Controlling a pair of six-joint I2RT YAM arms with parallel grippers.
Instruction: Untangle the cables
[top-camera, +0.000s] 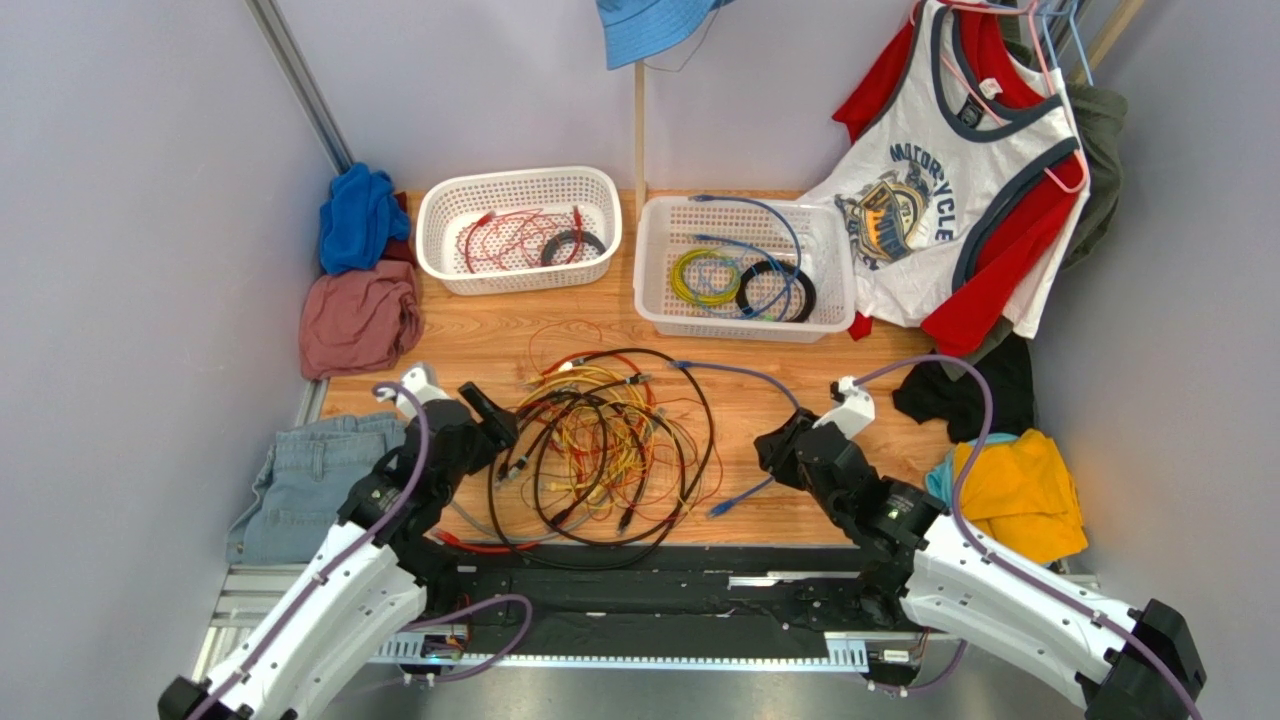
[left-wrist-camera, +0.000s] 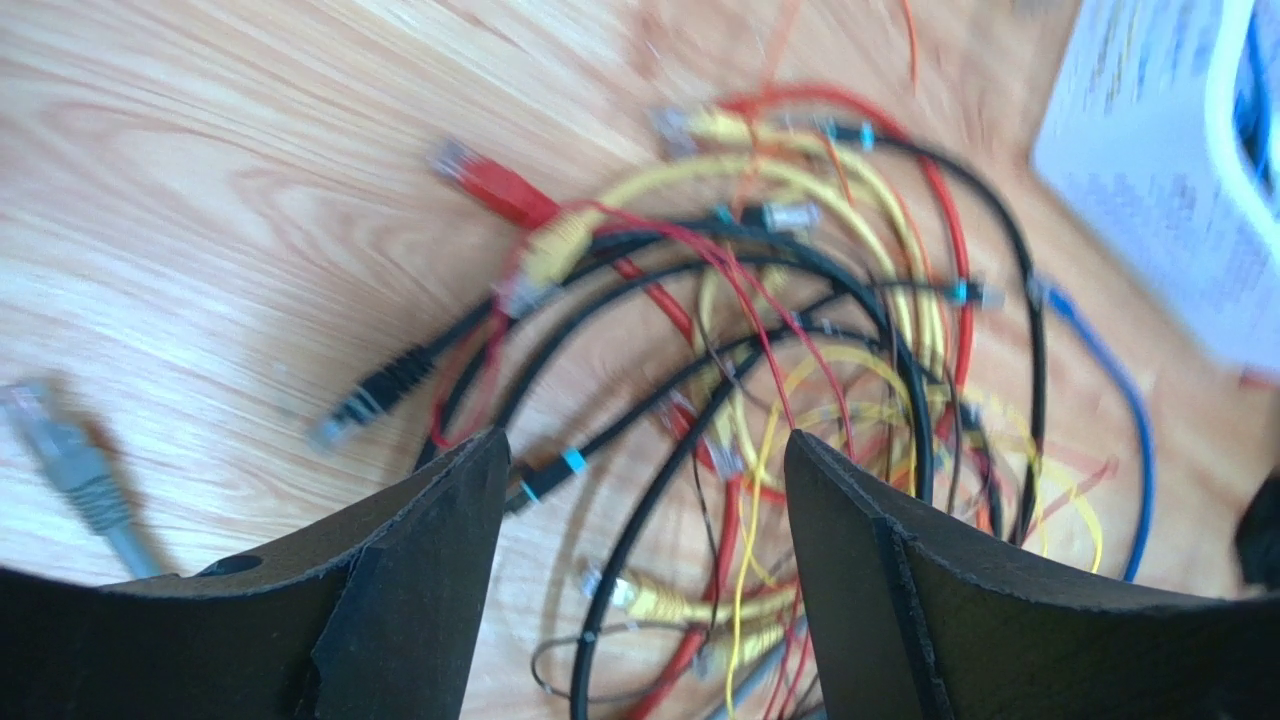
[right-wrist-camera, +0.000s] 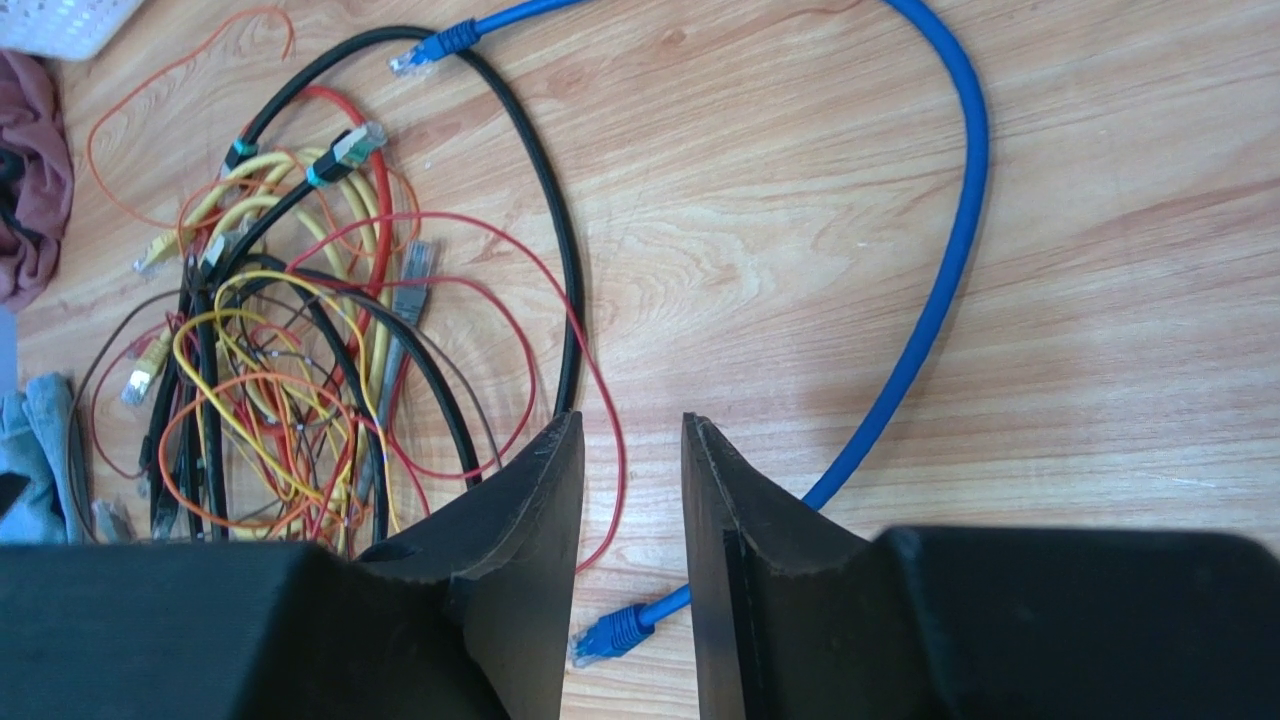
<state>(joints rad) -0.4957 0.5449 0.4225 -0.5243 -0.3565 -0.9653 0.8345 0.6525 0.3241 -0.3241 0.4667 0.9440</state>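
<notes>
The cables (top-camera: 601, 443) lie in a loose tangle of black, red, orange and yellow cords on the wooden table between my arms. My left gripper (top-camera: 496, 417) hovers at the tangle's left edge. In the left wrist view it (left-wrist-camera: 643, 450) is wide open and empty above black, red and yellow strands (left-wrist-camera: 781, 345). A blue cable (top-camera: 781, 393) arcs out to the right of the tangle. My right gripper (top-camera: 774, 447) is beside it, partly open and empty (right-wrist-camera: 631, 428). The blue plug end (right-wrist-camera: 609, 638) lies on the table below the gap between the fingers.
Two white baskets stand at the back: the left one (top-camera: 519, 177) holds red cords and a black coil, the right one (top-camera: 736, 326) holds yellow-green and black coils. Clothes lie around: pink cloth (top-camera: 358, 318), jeans (top-camera: 316, 473), yellow garment (top-camera: 1022, 495), black garment (top-camera: 962, 390).
</notes>
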